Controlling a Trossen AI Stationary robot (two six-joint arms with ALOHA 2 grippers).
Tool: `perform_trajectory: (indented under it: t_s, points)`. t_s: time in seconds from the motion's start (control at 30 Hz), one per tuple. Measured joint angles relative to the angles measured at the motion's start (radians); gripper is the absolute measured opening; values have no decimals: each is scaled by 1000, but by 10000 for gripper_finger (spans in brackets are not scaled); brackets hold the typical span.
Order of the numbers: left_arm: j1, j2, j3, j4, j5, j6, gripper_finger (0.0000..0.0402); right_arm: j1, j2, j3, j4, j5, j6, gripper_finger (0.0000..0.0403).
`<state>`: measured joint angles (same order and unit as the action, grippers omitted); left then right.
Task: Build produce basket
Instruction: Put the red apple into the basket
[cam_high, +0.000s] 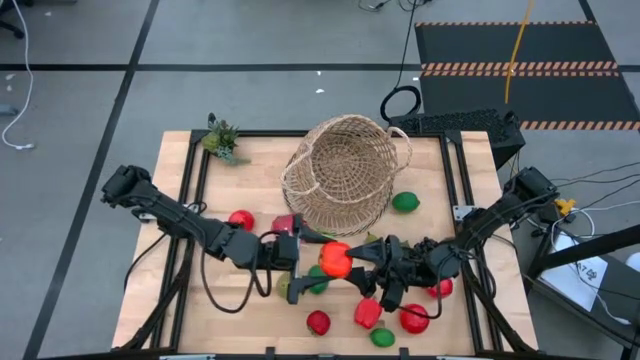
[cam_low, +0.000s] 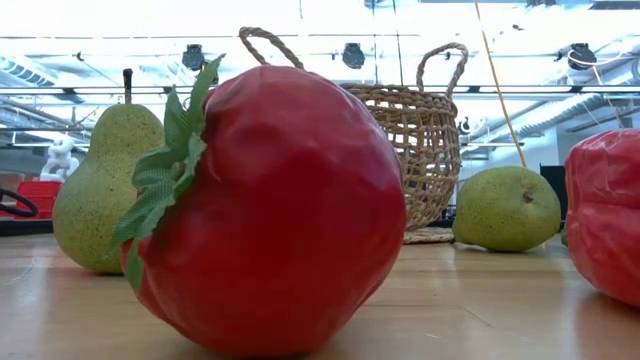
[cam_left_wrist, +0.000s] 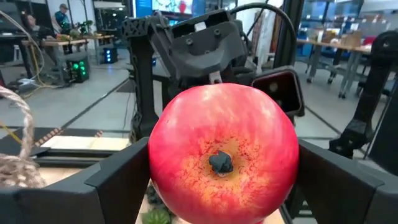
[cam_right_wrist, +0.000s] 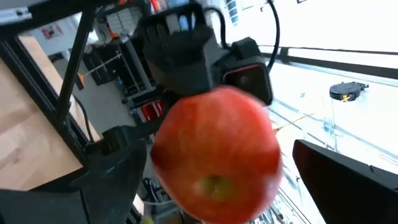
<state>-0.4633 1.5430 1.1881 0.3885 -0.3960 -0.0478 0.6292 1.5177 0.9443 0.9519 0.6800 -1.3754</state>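
Note:
A red-and-yellow apple (cam_high: 335, 260) hangs above the table's near middle, between my two grippers. My left gripper (cam_high: 322, 258) comes at it from the table's left and is shut on it. My right gripper (cam_high: 352, 262) comes from the right and is open. Its fingers (cam_right_wrist: 339, 180) stand on either side of the same apple (cam_right_wrist: 214, 155), with a gap showing. The woven basket (cam_high: 345, 172) sits at the far middle. Other produce lies around it: a tomato (cam_high: 241, 220), a lime (cam_high: 405, 202), and red pieces (cam_high: 414, 318) near the front edge. My left gripper pinches the apple by its two opposite sides (cam_left_wrist: 158, 168) between its two fingers (cam_left_wrist: 121, 180). The fingers point level, coming from the table's left. The apple's dimpled end (cam_left_wrist: 221, 163) faces back toward the wrist. The apple is lifted clear of the table.
A small spiky plant (cam_high: 222, 138) stands at the far left corner. The low view shows a big red tomato (cam_low: 270, 210) up close, two pears (cam_low: 105, 190) (cam_low: 505, 208) and a red pepper (cam_low: 605, 220) on the wood. More fruit (cam_high: 318, 280) lies under the arms.

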Motion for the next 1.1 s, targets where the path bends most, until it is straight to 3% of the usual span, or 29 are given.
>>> perform_trajectory:
  t_s: [0.33,1.1]
  points:
    - [28,58,0,96,31,-15,356,0,0,0,0,0,-21,400]
    - [33,61,0,89,32,-29,356,0,0,0,3,0,-6,376]
